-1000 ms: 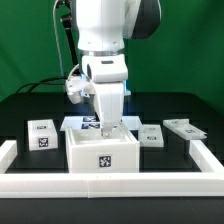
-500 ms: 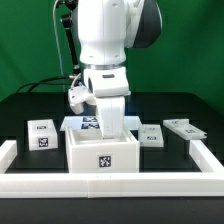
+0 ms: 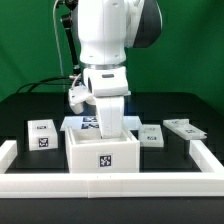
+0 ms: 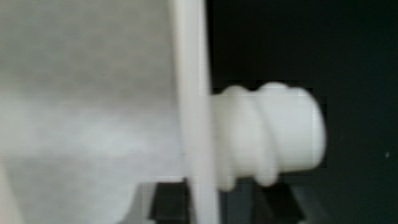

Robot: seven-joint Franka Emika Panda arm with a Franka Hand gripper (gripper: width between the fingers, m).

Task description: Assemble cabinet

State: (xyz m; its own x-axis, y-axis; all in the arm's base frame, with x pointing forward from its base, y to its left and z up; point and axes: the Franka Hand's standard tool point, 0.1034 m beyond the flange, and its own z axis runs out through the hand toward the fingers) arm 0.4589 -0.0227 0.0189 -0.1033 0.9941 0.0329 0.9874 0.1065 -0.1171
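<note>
The large white cabinet box (image 3: 103,158), with a code tag on its front, stands at the front centre of the table. My gripper (image 3: 111,130) reaches down into it from above at its back wall. In the wrist view my gripper (image 4: 214,203) has a dark finger on each side of the thin white wall (image 4: 192,90) and is still closing on it. A round white ribbed knob (image 4: 276,135) sticks out from one side of that wall. A small tagged white block (image 3: 41,133) lies at the exterior view's left and another (image 3: 151,136) at its right.
A flat tagged white piece (image 3: 184,128) lies at the far right of the exterior view. The marker board (image 3: 84,122) lies behind the box, partly hidden by the arm. The long white rail (image 3: 110,183) frames the table's front and sides.
Since one second ago the wrist has moved slightly down over the box. It has held still for the last half second, and the box has not moved.
</note>
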